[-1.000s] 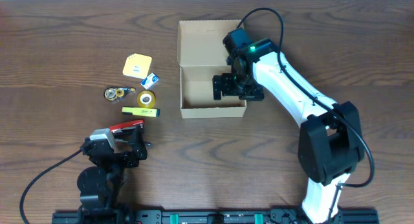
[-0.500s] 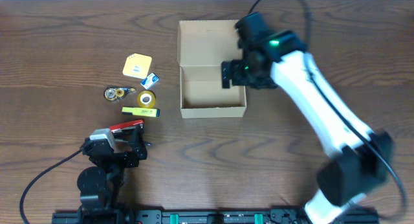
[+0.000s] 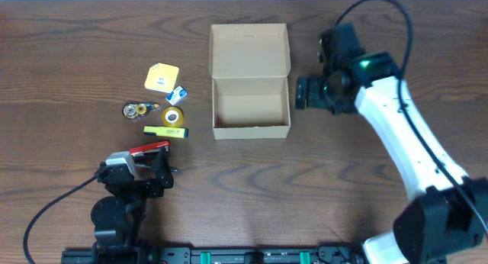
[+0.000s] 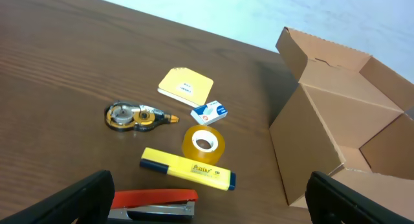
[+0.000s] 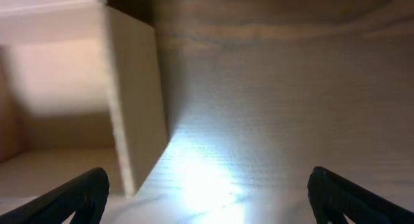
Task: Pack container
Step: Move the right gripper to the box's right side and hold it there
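The container (image 3: 250, 128) is a tan cardboard box at the table's middle, with its lid (image 3: 250, 49) folded back and nothing inside. My right gripper (image 3: 303, 92) hangs open just outside the box's right wall (image 5: 132, 101), above bare table, holding nothing. My left gripper (image 3: 155, 165) rests open at the front left, with a red stapler (image 3: 149, 149) lying on the table right in front of it. In the left wrist view the stapler (image 4: 154, 203) lies between the open fingers, untouched, and the container (image 4: 336, 120) stands to the right.
Left of the box lie a yellow notepad (image 3: 162, 76), a small blue-white box (image 3: 178, 94), a correction tape dispenser (image 3: 137, 109), a yellow tape roll (image 3: 174, 116) and a yellow highlighter (image 3: 166, 131). The highlighter (image 4: 187, 169) lies just beyond the stapler.
My right gripper has come out of the box and moved right, past its right wall. The left arm and all the items have stayed put.
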`<state>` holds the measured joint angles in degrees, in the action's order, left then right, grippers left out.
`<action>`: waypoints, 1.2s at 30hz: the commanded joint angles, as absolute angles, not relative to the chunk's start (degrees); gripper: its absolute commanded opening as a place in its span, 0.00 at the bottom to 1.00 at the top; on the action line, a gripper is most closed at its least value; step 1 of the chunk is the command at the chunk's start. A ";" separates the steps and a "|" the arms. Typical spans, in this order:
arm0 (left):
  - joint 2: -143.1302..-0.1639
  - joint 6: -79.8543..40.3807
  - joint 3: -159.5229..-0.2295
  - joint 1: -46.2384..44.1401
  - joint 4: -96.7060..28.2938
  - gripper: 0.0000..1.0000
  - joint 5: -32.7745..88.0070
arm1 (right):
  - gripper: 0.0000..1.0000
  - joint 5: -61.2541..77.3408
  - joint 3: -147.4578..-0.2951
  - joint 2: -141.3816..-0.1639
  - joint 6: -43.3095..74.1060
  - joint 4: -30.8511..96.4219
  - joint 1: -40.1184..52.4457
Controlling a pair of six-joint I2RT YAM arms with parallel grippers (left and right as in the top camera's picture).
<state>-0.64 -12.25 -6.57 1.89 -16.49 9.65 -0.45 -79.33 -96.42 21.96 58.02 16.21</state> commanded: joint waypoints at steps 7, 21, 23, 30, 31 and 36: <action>-0.25 -12.86 -5.23 2.22 -16.88 0.95 8.78 | 0.99 -4.82 -67.00 -96.47 25.47 45.08 15.75; -0.25 -12.86 -5.23 2.24 -16.88 0.95 8.78 | 0.99 -4.91 -62.76 -96.82 16.67 33.34 15.70; -0.25 -12.84 -5.23 2.24 -16.88 0.95 8.78 | 0.99 -4.91 -62.76 -96.88 14.98 32.67 15.73; -0.25 -12.86 -5.23 2.24 -16.88 0.95 8.78 | 0.99 -4.38 -62.76 -100.20 14.52 31.90 14.76; -0.25 -12.86 -5.23 2.22 -16.88 0.95 8.78 | 0.99 -4.27 -62.76 -101.10 14.52 31.88 14.22; -0.25 -12.86 -5.23 2.22 -16.88 0.95 8.78 | 0.99 -2.85 -62.76 -102.35 15.38 31.38 12.78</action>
<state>-0.62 -12.25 -6.57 1.89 -16.47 9.63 -3.79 -63.13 -102.02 15.66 31.81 13.74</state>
